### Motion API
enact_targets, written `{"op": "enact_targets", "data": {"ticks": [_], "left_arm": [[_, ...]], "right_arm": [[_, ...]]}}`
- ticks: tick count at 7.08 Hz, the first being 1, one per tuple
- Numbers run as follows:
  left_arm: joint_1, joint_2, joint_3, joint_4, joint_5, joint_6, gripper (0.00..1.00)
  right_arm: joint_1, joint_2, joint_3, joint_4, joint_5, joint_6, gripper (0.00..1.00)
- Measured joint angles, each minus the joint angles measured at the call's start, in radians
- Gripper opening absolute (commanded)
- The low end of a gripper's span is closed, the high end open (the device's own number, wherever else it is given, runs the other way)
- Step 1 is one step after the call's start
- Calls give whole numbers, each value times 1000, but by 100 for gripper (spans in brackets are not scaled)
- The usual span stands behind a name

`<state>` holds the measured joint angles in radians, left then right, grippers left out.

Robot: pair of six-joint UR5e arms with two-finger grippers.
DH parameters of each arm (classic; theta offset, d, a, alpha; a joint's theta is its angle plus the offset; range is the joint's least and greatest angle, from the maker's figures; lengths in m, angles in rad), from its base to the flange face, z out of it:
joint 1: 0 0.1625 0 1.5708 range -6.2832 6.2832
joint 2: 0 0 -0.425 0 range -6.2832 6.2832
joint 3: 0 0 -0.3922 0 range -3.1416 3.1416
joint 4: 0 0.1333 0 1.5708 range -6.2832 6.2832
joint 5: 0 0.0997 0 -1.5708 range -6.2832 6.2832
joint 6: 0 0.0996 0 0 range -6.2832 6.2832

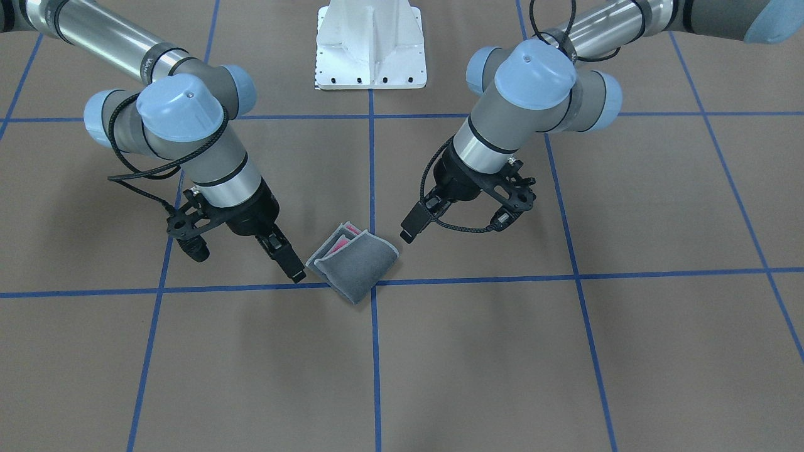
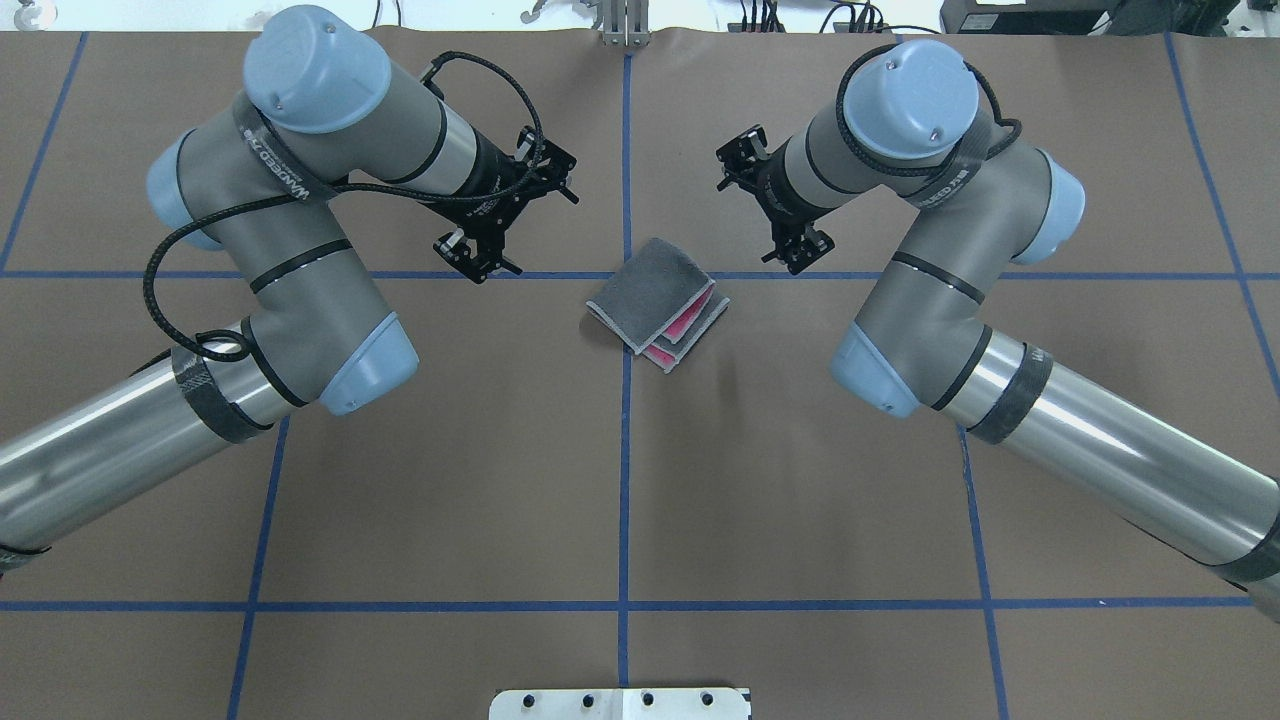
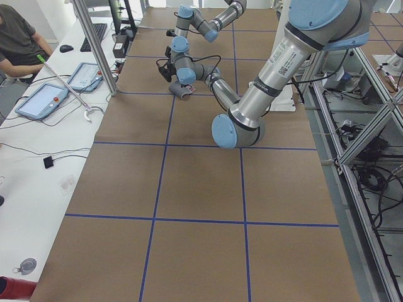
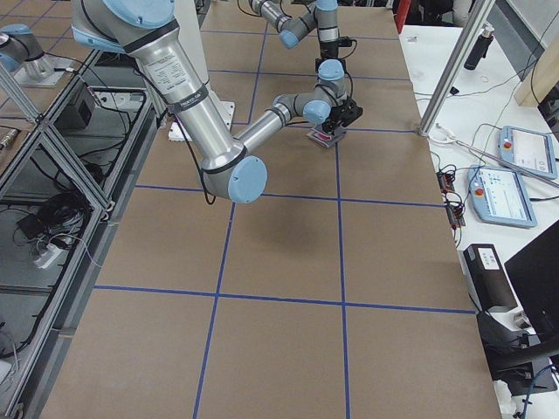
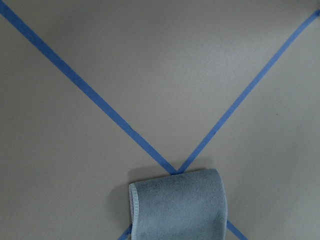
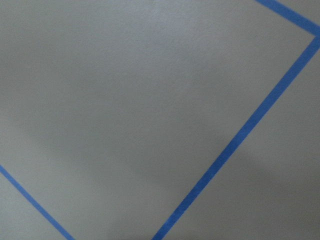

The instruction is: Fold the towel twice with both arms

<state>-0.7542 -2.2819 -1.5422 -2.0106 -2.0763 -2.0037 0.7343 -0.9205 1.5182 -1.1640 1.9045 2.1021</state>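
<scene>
When the overhead view is read from its left side, the left arm [image 2: 290, 230] comes first. It bends over the brown worktop [image 2: 450, 480], and the left end effector [image 1: 408, 232] hangs just beside the towel with a small gap between them, holding nothing. I can tell that its fingers are spread, because the front camera shows them well apart. In the middle lies the towel [image 2: 655, 300], flat on the worktop, on the crossing of the blue tape lines [image 2: 625, 450]. It is a small thick packet, dark grey outside, and some pink shows between the layers at its open edge, where the borders do not match exactly. On the right side the right arm [image 2: 930, 240] mirrors the other one. The right end effector [image 1: 294, 271] is near the opposite corner of the towel, also with nothing in it, and its fingers are spread too. From the stacked layers I judge that both folds are already made, so little seems left, perhaps only moving the arms away.
</scene>
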Motion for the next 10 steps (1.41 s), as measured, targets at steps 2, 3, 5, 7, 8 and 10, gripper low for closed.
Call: {"op": "enact_targets", "data": {"ticks": [2,3,5,7,8,10], "left_arm": [[-10,34,-30,1,-2,21,100],[-15,52,-48,1,-2,27,100],[-18,63,-59,1,-1,29,100],[-19,63,-60,1,-1,29,100],[-18,63,-59,1,0,29,100],[-13,54,-36,1,9,35,100]], "right_arm": [[-79,50,-37,29,-114,167,99],[-109,80,-72,35,-157,255,99],[-176,109,-114,41,-221,346,97],[-230,137,-173,43,-252,373,95],[-237,160,-208,42,-256,374,95],[-200,178,-214,37,-200,367,98]]}}
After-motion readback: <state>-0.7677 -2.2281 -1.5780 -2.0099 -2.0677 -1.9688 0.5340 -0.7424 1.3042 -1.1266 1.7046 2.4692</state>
